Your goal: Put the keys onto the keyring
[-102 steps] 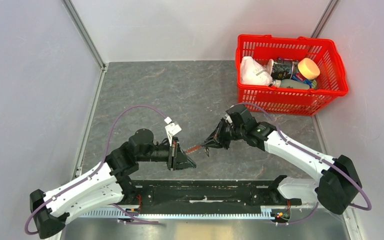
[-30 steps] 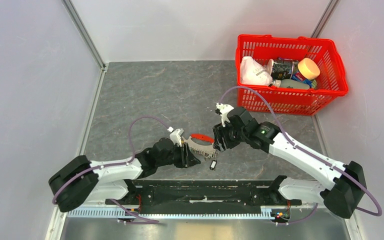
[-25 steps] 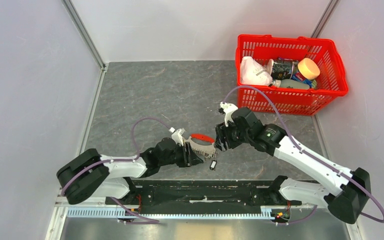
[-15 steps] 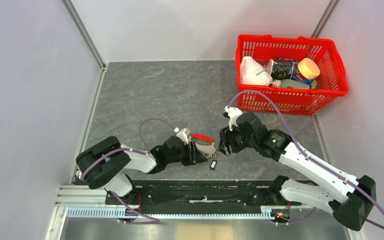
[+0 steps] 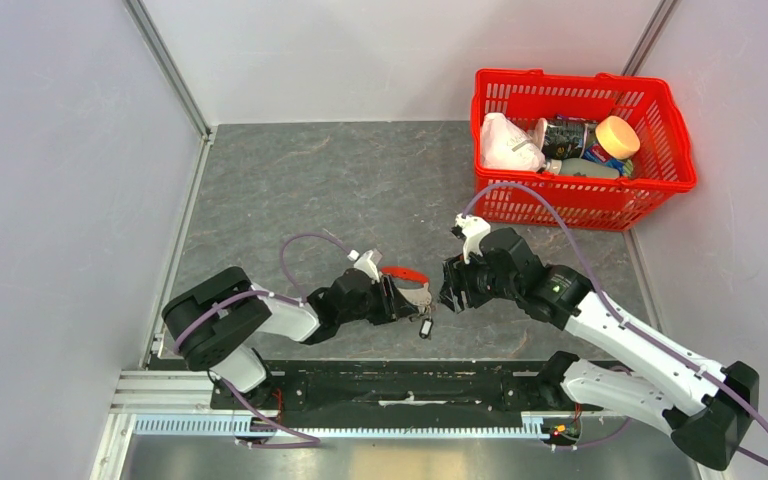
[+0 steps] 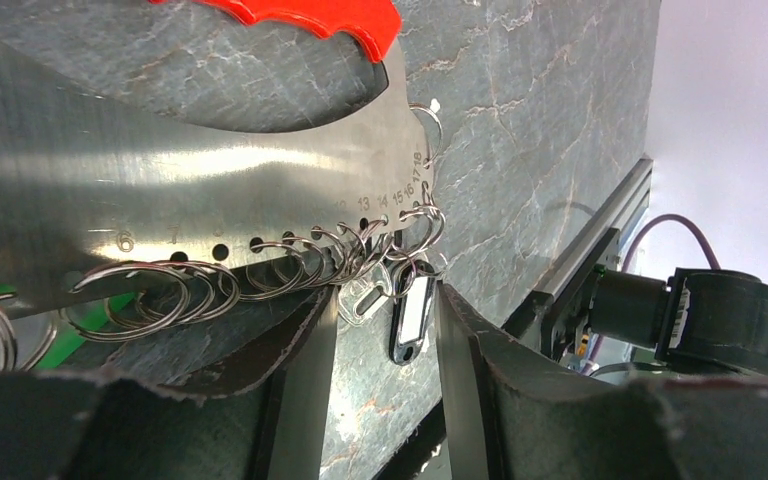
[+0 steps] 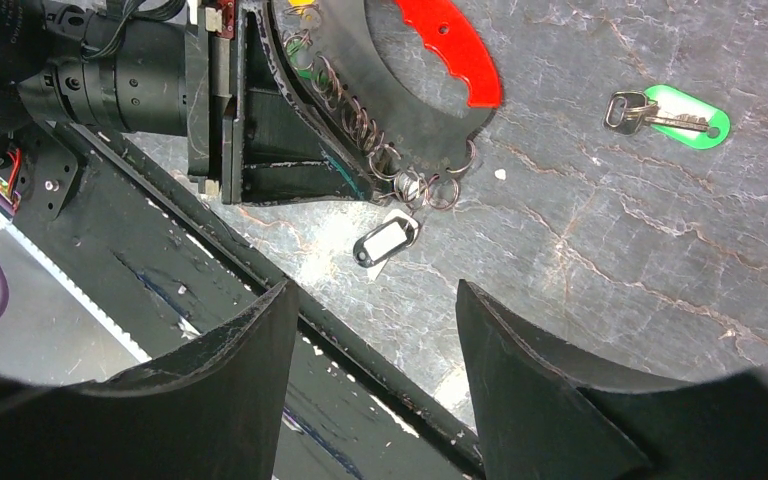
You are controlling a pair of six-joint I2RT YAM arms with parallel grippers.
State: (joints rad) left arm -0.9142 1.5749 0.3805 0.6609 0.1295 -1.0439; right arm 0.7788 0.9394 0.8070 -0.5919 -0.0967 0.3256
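The keyring (image 5: 405, 274), a flat oval plate with a red grip and a row of small wire rings, lies low on the table; it fills the left wrist view (image 6: 210, 140). My left gripper (image 5: 398, 304) sits right against it, its jaws apart (image 6: 385, 290), nothing clamped between the fingertips. A silvery key (image 6: 365, 300) and a black tag with a white window (image 6: 412, 312) hang from the end rings. Another key with a green tag (image 7: 675, 115) lies loose on the table. My right gripper (image 5: 452, 287) hovers open and empty (image 7: 372, 285) just right of the keyring.
A red basket (image 5: 580, 205) with a bag, bottles and a cup stands at the back right. The black rail of the arm bases (image 5: 410, 385) runs along the near edge, close below the keyring. Grey walls close in on both sides.
The left arm has folded in, its elbow swinging right, while its gripper stays at the keyring. The right gripper has drifted slightly right. The keyring has hardly moved.
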